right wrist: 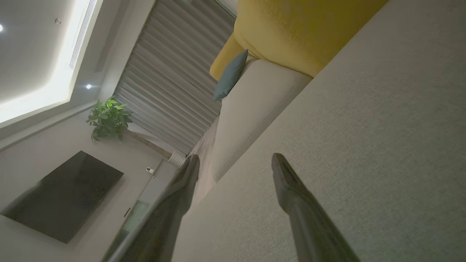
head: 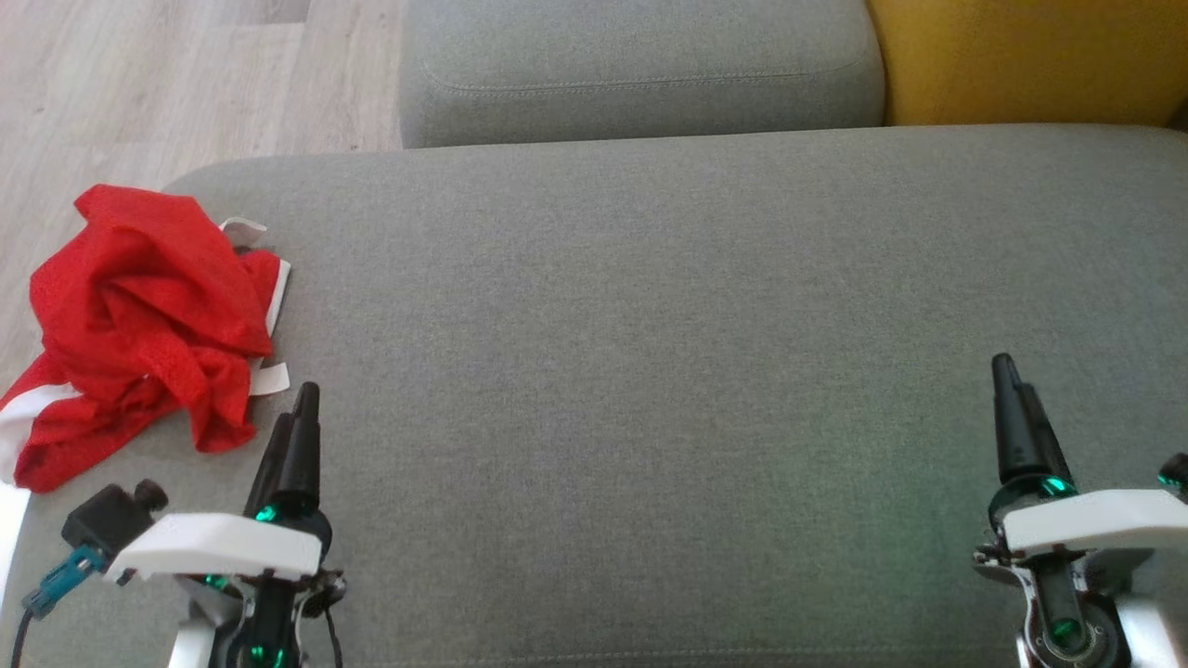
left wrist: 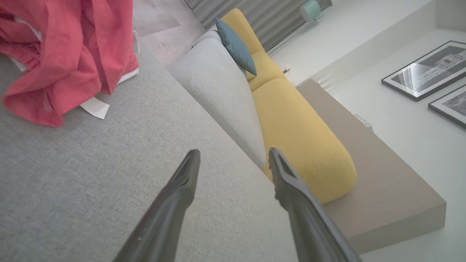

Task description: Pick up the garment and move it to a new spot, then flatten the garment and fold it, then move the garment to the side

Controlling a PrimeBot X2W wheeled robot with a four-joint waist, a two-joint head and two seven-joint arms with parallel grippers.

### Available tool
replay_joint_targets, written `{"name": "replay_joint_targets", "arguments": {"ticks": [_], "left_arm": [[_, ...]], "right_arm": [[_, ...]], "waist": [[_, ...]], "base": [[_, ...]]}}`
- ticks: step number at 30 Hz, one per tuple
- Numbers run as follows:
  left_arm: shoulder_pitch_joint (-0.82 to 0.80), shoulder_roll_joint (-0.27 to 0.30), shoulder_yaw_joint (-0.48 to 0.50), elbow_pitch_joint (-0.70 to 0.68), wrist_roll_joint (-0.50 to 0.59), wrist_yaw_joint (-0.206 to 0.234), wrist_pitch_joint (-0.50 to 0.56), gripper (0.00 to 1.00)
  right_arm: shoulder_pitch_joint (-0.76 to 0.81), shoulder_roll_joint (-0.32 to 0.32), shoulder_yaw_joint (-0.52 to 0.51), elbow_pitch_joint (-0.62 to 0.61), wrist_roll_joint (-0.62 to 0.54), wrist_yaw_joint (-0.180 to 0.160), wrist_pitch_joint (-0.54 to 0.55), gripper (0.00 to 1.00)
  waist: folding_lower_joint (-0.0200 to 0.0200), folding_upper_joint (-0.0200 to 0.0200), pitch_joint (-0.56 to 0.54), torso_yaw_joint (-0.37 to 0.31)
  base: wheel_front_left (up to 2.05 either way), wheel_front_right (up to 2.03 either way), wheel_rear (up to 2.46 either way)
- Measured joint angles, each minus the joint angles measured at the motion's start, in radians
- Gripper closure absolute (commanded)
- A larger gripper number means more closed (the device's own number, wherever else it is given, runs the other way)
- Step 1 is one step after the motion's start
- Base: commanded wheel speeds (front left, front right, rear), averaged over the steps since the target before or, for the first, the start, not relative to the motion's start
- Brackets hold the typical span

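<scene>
A crumpled red garment (head: 139, 315) with white trim lies bunched at the left end of the grey sofa seat (head: 650, 371), partly hanging over its edge. It also fills the upper left of the left wrist view, garment (left wrist: 69, 51). My left gripper (head: 299, 408) hovers over the seat just right of and below the garment, open and empty, its fingers (left wrist: 182, 182) spread apart. Far to the right, my right gripper (head: 1010, 380) is open too, with nothing between its fingers (right wrist: 287, 182).
A grey back cushion (head: 640, 70) and a yellow cushion (head: 1021, 56) border the seat's far side. Wooden floor (head: 139, 83) lies beyond the left edge. A blue pillow (left wrist: 236, 45) rests on the far sofa.
</scene>
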Motion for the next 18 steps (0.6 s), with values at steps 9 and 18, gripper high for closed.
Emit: {"name": "replay_joint_targets", "arguments": {"ticks": [9,18], "left_arm": [[-0.012,0.011,-0.029,-0.012,0.138,0.009,-0.026,0.0],[-0.012,0.023,-0.054,-0.023,0.263,0.027,-0.053,0.0]], "right_arm": [[0.012,-0.007,0.023,-0.017,-0.12,0.0,-0.012,0.0],[0.019,-0.01,0.042,-0.031,-0.235,0.0,-0.025,0.0]], "waist": [[0.0,0.0,0.0,-0.002],[0.0,0.0,0.0,-0.004]], "base": [[0.0,0.0,0.0],[0.0,0.0,0.0]]}}
